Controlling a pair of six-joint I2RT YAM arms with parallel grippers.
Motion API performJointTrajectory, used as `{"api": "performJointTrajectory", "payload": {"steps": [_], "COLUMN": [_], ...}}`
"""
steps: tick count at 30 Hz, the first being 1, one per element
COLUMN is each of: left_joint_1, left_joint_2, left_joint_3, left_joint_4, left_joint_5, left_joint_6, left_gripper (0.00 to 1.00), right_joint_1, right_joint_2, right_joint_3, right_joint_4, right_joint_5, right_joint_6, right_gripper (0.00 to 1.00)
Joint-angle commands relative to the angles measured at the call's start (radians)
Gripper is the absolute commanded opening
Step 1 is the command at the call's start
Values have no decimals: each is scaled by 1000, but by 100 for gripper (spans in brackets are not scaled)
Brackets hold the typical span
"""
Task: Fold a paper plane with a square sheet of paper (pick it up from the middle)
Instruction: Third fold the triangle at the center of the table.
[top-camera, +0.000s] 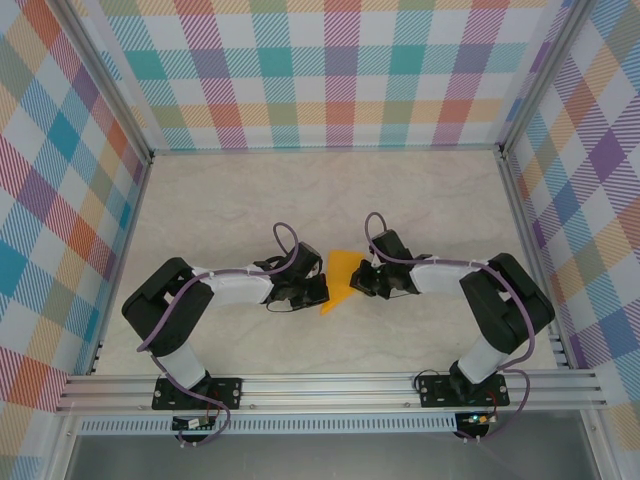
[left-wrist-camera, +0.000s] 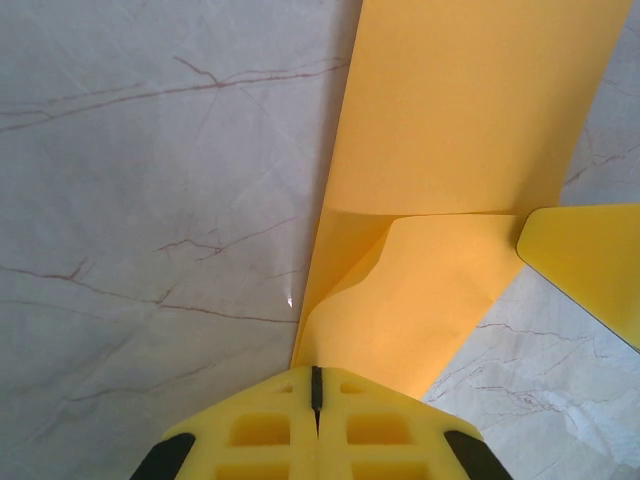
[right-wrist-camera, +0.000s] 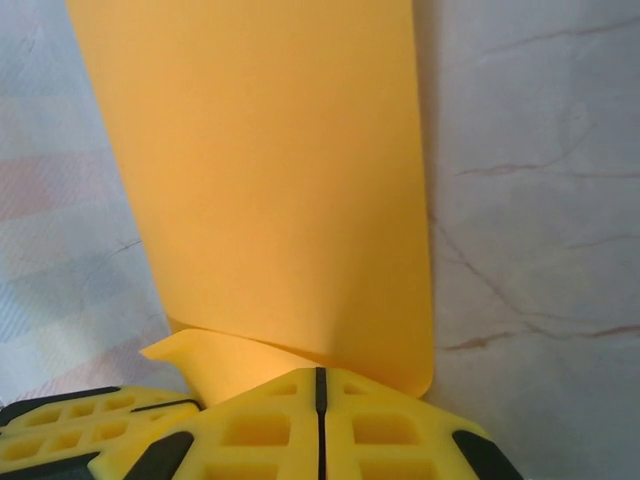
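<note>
The orange-yellow square sheet of paper (top-camera: 340, 275) lies between my two grippers at the table's middle, folded over into a tapering shape with its point toward the near edge. My left gripper (top-camera: 322, 290) is shut, and the paper's lower flap (left-wrist-camera: 450, 290) runs into its closed tips (left-wrist-camera: 316, 370). My right gripper (top-camera: 358, 280) is shut too, with the curled fold of the sheet (right-wrist-camera: 270, 180) pinched at its tips (right-wrist-camera: 321, 370). A right fingertip (left-wrist-camera: 590, 260) shows in the left wrist view, touching the paper's edge. The paper plane is not yet finished.
A marbled white tabletop (top-camera: 250, 200) lies under the arms. Checked walls (top-camera: 330, 70) close off the back and both sides. An aluminium rail (top-camera: 330, 385) runs along the near edge behind the arm bases.
</note>
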Motion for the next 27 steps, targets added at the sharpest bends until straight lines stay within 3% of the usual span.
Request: {"api": "performJointTrajectory", "payload": {"steps": [1, 11, 17, 27], "left_joint_1": [-11, -10, -10, -10], "left_joint_2": [32, 33, 36, 38], "left_joint_3": [-7, 0, 5, 15], "left_joint_4": [-94, -101, -102, -106], "left_joint_5": [-26, -26, -21, -18], "left_joint_6": [14, 19, 17, 20], "left_gripper": [5, 5, 5, 5], "right_joint_1": [-15, -66, -47, 21], "right_joint_2": [29, -84, -146, 0], "right_joint_3": [-1, 19, -5, 45], "right_joint_4": [-30, -96, -36, 35], "right_joint_5": [21, 62, -32, -132], "right_joint_6": [-42, -90, -93, -39], "right_gripper": [7, 8, 9, 8]}}
